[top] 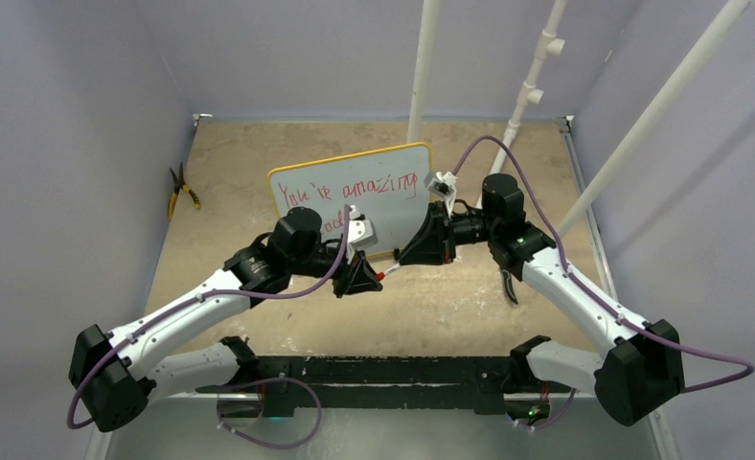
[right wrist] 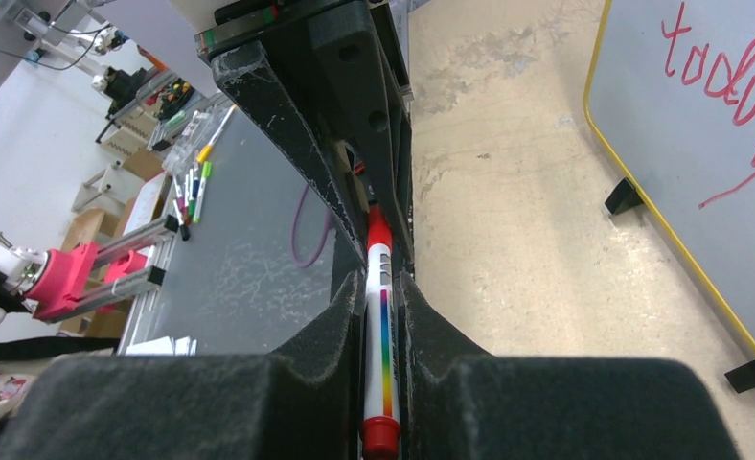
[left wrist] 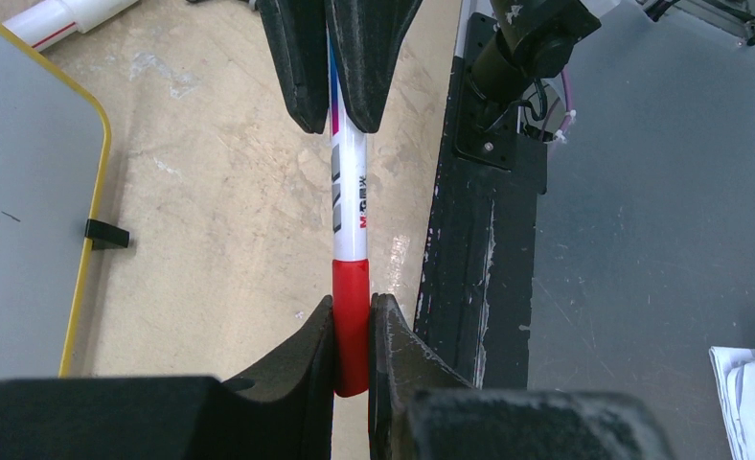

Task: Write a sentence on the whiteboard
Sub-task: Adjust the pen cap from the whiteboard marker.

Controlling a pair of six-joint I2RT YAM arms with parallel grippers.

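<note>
The whiteboard (top: 350,192) stands tilted at mid-table, its yellow frame around red writing that reads "You're amazing" with another word below. In front of it my two grippers meet tip to tip on one marker (left wrist: 350,192). My left gripper (left wrist: 352,302) is shut on the marker's red cap (left wrist: 352,316). My right gripper (right wrist: 381,283) is shut on the white barrel (right wrist: 380,326), which has a rainbow stripe. In the top view the left gripper (top: 366,275) and right gripper (top: 410,254) nearly touch. The board lies behind and to the left of the right gripper.
Yellow-handled pliers (top: 180,192) lie at the table's far left. White pipes (top: 422,72) rise behind the board. The black base rail (top: 383,374) runs along the near edge, and a purple cable (top: 493,149) arcs over the right arm.
</note>
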